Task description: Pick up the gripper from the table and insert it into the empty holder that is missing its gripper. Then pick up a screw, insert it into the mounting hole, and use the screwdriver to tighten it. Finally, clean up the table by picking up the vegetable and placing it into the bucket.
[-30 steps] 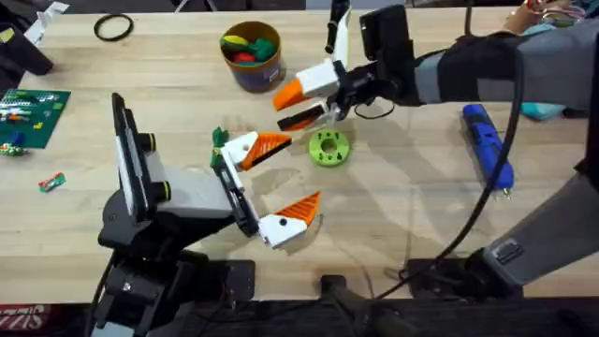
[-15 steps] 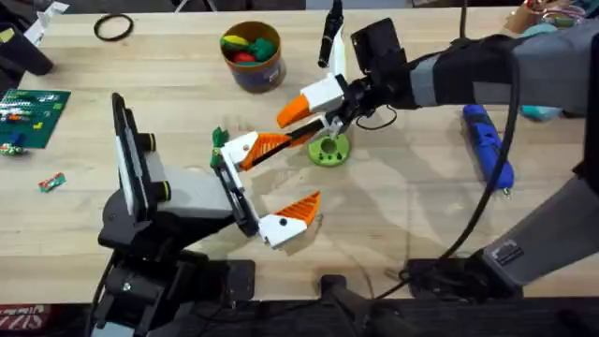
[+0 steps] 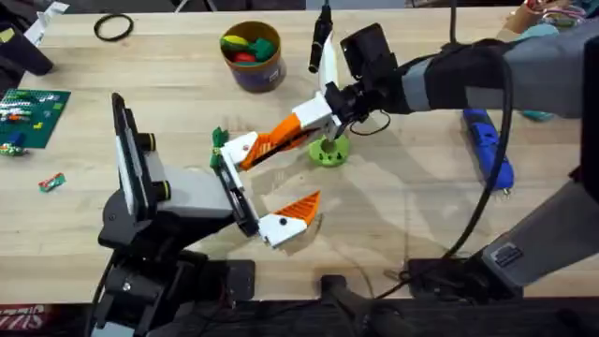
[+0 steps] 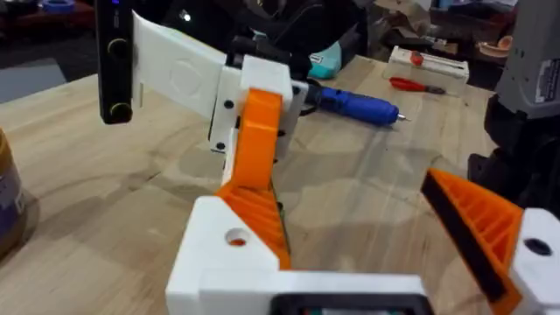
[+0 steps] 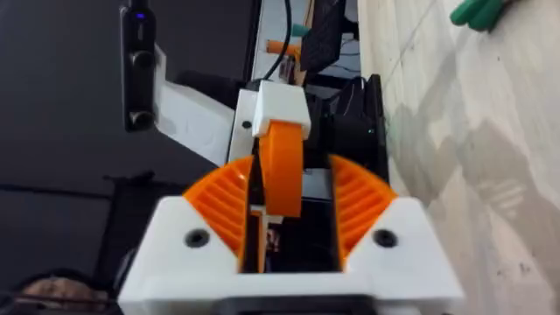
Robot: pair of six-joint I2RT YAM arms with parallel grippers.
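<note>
The right gripper (image 5: 284, 206) has its orange ribbed pads (image 5: 219, 210) clamped on the orange, tapered, slatted plastic wedge (image 5: 282, 166), held still well above the middle of the light wooden butcher-block table (image 3: 421, 215). The wedge's far end meets the small white plastic holder block with its dark screw hole (image 4: 236, 236) on one jaw of the left gripper (image 3: 281, 178). That gripper lies on its side with its jaws wide apart, the other jaw already carrying an orange finger (image 4: 472, 219). From where I stand, I cannot tell whether the orange wedge is fully seated in the holder block.

This looks like the first step, the insertion. The next move calls for a straight push along the holder's slot until the mounting holes line up, then a release without dragging the part back out.

Farther out wait a flat green disc with holes (image 3: 328, 148), a blue-handled screwdriver (image 3: 489, 145) and the dark blue tub with the tan rim (image 3: 251, 70). Beside the holder lies a small green item (image 3: 219, 138), probably the vegetable.
</note>
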